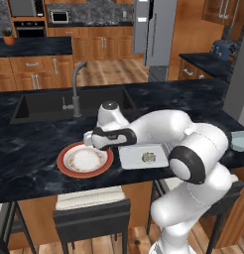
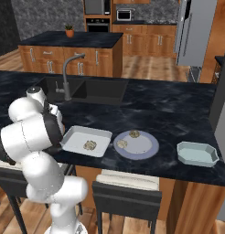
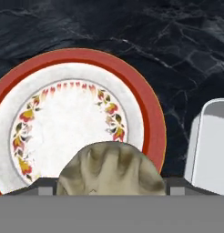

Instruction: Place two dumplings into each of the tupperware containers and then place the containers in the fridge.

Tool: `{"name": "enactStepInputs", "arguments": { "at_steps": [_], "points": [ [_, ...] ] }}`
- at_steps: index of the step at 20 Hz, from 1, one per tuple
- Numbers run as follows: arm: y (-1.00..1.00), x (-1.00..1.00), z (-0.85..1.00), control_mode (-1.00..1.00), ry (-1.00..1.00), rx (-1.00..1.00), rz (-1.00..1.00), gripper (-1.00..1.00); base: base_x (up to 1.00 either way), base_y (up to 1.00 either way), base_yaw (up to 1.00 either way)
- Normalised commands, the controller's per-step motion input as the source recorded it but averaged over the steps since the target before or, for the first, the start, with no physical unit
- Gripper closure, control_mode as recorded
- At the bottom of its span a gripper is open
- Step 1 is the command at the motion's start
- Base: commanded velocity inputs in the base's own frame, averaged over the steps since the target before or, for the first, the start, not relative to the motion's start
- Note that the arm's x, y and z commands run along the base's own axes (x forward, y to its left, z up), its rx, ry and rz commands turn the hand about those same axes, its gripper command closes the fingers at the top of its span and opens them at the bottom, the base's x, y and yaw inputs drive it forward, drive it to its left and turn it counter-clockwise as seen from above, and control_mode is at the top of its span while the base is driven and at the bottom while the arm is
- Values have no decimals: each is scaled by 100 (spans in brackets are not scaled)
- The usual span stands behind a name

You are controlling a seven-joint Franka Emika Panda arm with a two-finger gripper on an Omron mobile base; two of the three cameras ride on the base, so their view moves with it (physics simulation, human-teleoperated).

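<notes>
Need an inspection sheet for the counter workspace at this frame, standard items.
Surface: dark marble counter, with a sink set into it.
Job's things: blue-rimmed plate holds two dumplings; rectangular container holds none; a third dumpling lies on the white tray; fridge stands across the room.
Clutter: red-rimmed plate, left of the tray in the left base view.
Grippers: gripper shut on a held dumpling, over the plate; whether it is lifted cannot be told.
Cables: nothing seen.
Surroundings: stools in front of the counter, wooden cabinets beyond.
</notes>
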Motion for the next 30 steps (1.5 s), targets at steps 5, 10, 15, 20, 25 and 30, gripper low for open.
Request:
{"name": "enactStepInputs", "arguments": {
  "at_steps": [5,10,15,20,25,30],
  "points": [
    [-100,-66,48,-100,0,8,-9,100,0,0,0],
    [-100,-33,43,-100,1,0,-15,100,0,0,0],
    [-89,17,2,-100,17,0,-15,100,0,0,0],
    [-15,50,-12,-100,13,0,-6,100,0,0,0],
    [0,67,-19,-100,0,0,-1,100,0,0,0],
    [0,21,-56,-100,0,-6,-3,100,0,0,0]
  ]
}}
